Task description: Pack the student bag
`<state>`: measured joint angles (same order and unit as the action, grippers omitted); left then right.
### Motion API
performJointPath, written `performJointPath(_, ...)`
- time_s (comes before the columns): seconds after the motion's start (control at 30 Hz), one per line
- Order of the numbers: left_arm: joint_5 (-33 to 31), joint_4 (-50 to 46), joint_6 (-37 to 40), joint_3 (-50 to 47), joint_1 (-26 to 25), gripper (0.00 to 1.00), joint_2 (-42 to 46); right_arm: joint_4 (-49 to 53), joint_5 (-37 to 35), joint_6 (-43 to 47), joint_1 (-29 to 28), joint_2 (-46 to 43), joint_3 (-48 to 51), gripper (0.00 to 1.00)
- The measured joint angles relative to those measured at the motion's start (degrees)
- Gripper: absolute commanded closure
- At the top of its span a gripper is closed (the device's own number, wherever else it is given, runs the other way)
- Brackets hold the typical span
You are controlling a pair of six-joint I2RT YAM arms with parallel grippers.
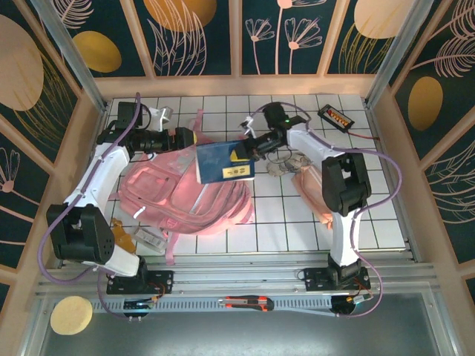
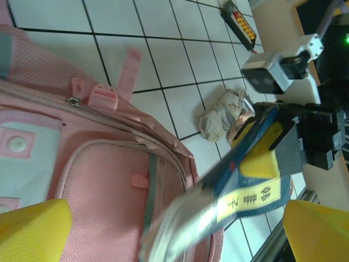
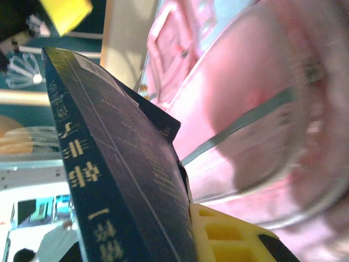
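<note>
Holding the blue book (image 1: 223,163) above the student bag (image 1: 185,202) at centre frame, right gripper (image 1: 256,147) brings it to the left for handover; left gripper (image 1: 194,138) gapes empty.

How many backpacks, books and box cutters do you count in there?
Backpack: 1
Book: 1
Box cutter: 1
Total: 3

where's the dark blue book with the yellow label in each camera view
Top external: the dark blue book with yellow label sits at centre, over the upper right edge of the large pink fabric backpack.
Left wrist: lower right, slanting above the backpack.
Right wrist: left half, spine towards camera.
Shared landmark: the backpack.
</note>
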<state>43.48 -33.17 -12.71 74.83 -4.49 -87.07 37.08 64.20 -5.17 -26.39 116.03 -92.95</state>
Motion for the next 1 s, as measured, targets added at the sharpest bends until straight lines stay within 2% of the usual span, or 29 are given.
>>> performJointPath(0.17, 1.4, -2.5, 4.0, -0.7, 0.0, 0.05, -1.1, 0.9, 2.0, 0.4, -4.5, 1.6, -2.3, 1.0)
performJointPath(0.3, 2.6, -3.1, 5.7, -1.8, -0.5, 0.12, -1.1, 0.9, 3.1, 0.3, -5.1, 3.1, -4.0, 1.0)
performJointPath(0.33, 2.6, -3.1, 6.0, -2.3, -0.8, 0.17, -1.1, 0.9, 3.3, 0.1, -5.0, 3.3, -4.4, 1.0)
performJointPath(0.57, 4.5, -3.5, 6.9, -3.6, -1.8, 0.64, -1.1, 0.7, 3.3, -1.4, -4.8, 4.1, -6.0, 0.99)
performJointPath(0.6, 4.8, -3.5, 7.0, -3.6, -1.8, 0.71, -1.1, 0.7, 3.2, -1.5, -4.8, 4.1, -6.0, 0.89)
performJointPath(0.67, 5.8, -3.5, 7.1, -3.5, -1.9, 0.92, -1.2, 0.7, 3.1, -2.0, -4.6, 4.2, -6.0, 0.55)
performJointPath(0.7, 6.1, -3.5, 7.0, -3.5, -1.8, 1.0, -1.2, 0.9, 2.8, -2.3, -4.4, 4.2, -6.0, 0.42)
performJointPath(0.8, 7.0, -2.8, 6.3, -3.3, -1.5, 1.0, -1.8, -1.4, 2.1, -3.7, -2.9, 3.8, -5.4, 0.01)
performJointPath(0.87, 7.7, -1.5, 4.7, -3.5, -1.5, 1.0, -2.4, -7.1, 0.7, -7.5, -1.8, 1.7, -1.0, 0.01)
performJointPath(1.0, 10.1, 5.9, -2.7, -5.9, -0.5, 1.0, -2.3, -22.0, -5.3, -20.4, 2.7, -8.4, 16.2, 0.01)
